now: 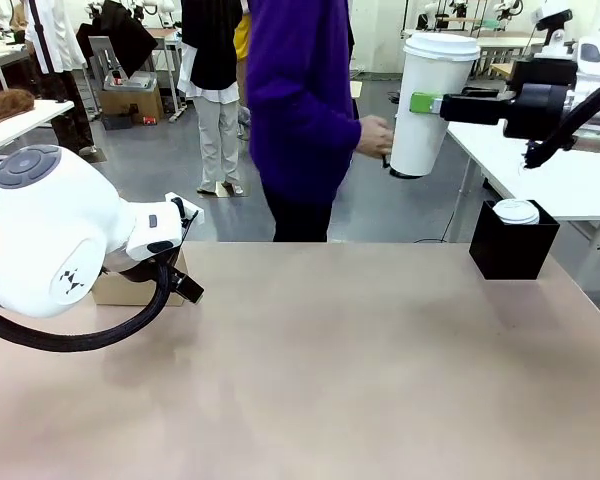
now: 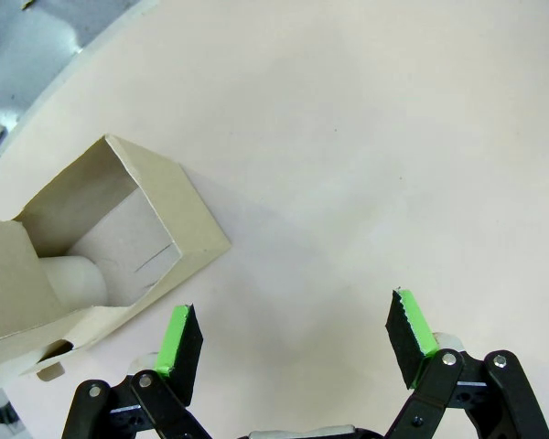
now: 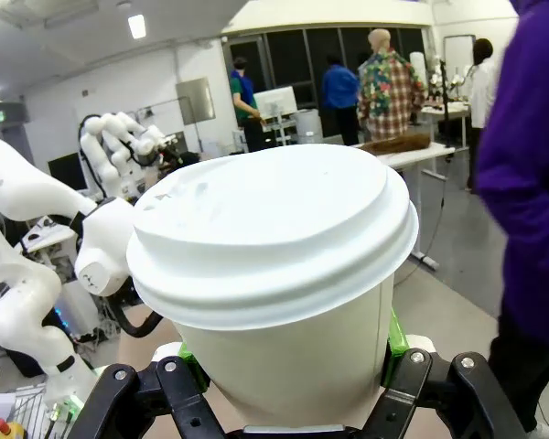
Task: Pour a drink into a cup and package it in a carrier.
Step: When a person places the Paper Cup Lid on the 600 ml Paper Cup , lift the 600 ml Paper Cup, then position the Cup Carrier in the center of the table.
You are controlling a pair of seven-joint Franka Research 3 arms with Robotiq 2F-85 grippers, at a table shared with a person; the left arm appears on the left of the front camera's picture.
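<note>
My right gripper [image 1: 430, 102] is shut on the tall white paper cup [image 1: 432, 105], holding it upright in the air at the upper right, beyond the table's far edge. The cup carries a white lid [image 3: 274, 219], so the drink is hidden. A person's hand [image 1: 376, 135] is seen beside the cup's lower left side. In the right wrist view the green pads [image 3: 398, 334] press the cup [image 3: 284, 357] on both sides. My left gripper [image 2: 296, 334] hangs open over bare tabletop beside the brown cardboard carrier [image 2: 156, 206], which lies at the table's left [image 1: 120, 292]. A white rounded thing [image 2: 73, 279] sits in one pocket.
A black box [image 1: 513, 250] with a white lid [image 1: 517, 211] on top stands at the table's far right corner. The person in a purple top [image 1: 295, 100] stands at the far edge. My bulky left arm [image 1: 50, 240] covers the table's left side.
</note>
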